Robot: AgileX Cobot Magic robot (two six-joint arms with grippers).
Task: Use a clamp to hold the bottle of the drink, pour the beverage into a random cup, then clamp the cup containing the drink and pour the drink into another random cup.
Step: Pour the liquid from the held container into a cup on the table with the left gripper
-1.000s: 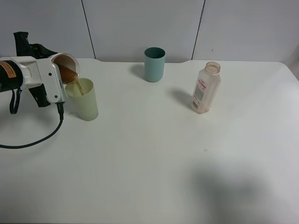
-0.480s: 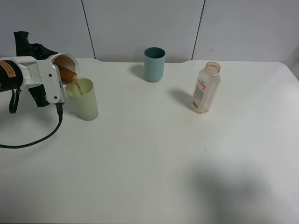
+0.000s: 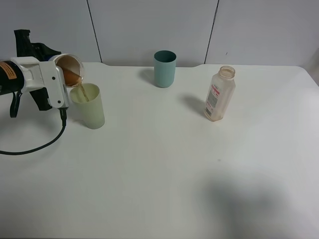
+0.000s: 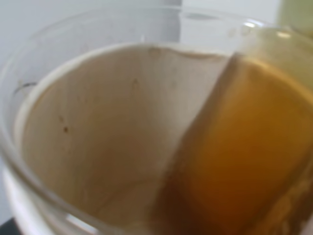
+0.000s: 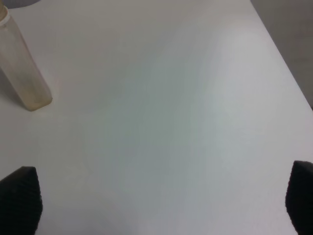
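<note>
My left gripper [image 3: 62,79] is shut on the short clear-rimmed cup [image 3: 70,66], held tipped on its side at the table's far left. The brown beverage [image 3: 84,92] runs in a thin stream from its rim into the pale yellow-green tumbler [image 3: 88,107] just below. The left wrist view looks straight into the cup [image 4: 98,127], with the beverage [image 4: 244,147] pooled against its low side. The bottle [image 3: 219,94] stands upright and capless at the right, also seen as the bottle [image 5: 22,68] in the right wrist view. My right gripper [image 5: 159,205] is open above bare table, holding nothing.
A teal tumbler [image 3: 164,68] stands at the back centre. A black cable [image 3: 35,147] loops across the white table [image 3: 174,164] below the left arm. The table's right edge runs beyond the bottle.
The left arm has lifted slightly with the cup, and the pour into the tumbler goes on. Bottle, teal tumbler and right gripper have not moved.
</note>
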